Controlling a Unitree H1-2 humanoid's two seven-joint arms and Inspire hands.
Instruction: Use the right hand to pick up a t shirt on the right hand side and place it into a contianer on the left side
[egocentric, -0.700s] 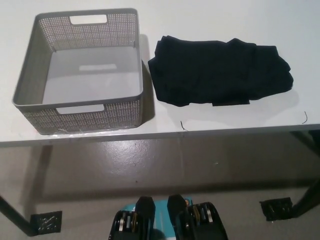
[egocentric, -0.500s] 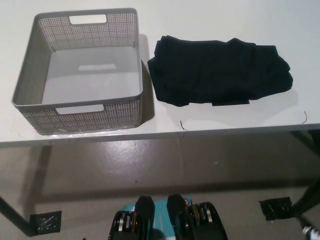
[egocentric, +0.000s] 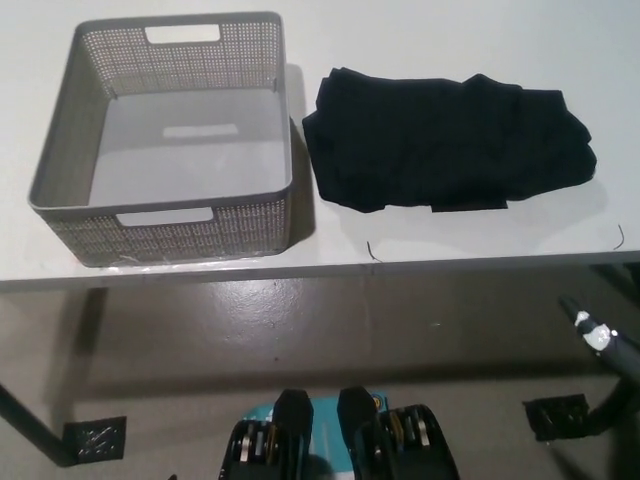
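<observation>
Now in view at the lower right edge, below the table's front edge: right hand (egocentric: 598, 336), only a dark tip with a pale spot showing, absent 0.7 s ago and barely entering 0.5 s ago. Cannot tell whether released or clenched; nothing seen in its grasp. Whole view shifted slightly, so basket and shirt unmoved on the table (egocentric: 480, 250).

Shirt (egocentric: 450, 140): black, loosely folded into a wide rumpled bundle, lying on the right half of the table, reaching near the right edge, just beside the basket. Basket (egocentric: 165, 230): grey, perforated walls, handle slots, at the left end, with nothing inside. Left hand out of view.
</observation>
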